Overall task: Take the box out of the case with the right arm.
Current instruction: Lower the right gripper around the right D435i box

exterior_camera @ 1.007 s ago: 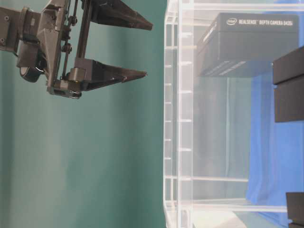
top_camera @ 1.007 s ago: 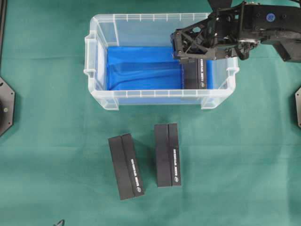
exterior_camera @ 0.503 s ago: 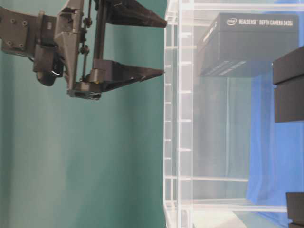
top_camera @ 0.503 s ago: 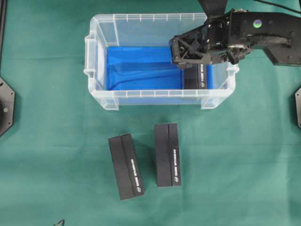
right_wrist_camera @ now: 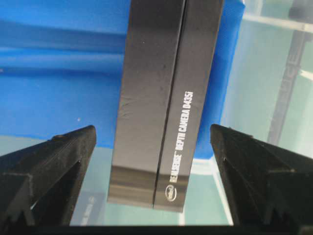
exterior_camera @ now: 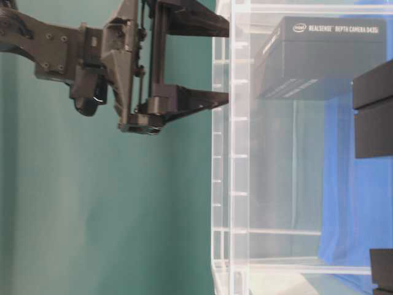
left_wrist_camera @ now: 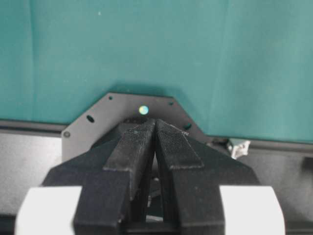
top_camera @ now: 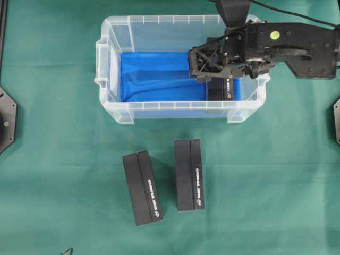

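While right end effector (right_wrist_camera: pixel 154 181) gapes, box (right_wrist_camera: pixel 166 98) sits between.

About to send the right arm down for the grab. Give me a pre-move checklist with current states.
1. Right gripper open wide: ok.
2. Box centred between the fingers, wrist view: ok.
3. Fingers straddling the box, not touching it: ok, gaps show on both sides.
4. Fingertips past the case rim: cannot tell; the side view shows them just level with it.
5. Room between the box and the case's near wall for a finger: cannot tell.
6. Left gripper out of the way: ok, shut and parked above its own base plate.
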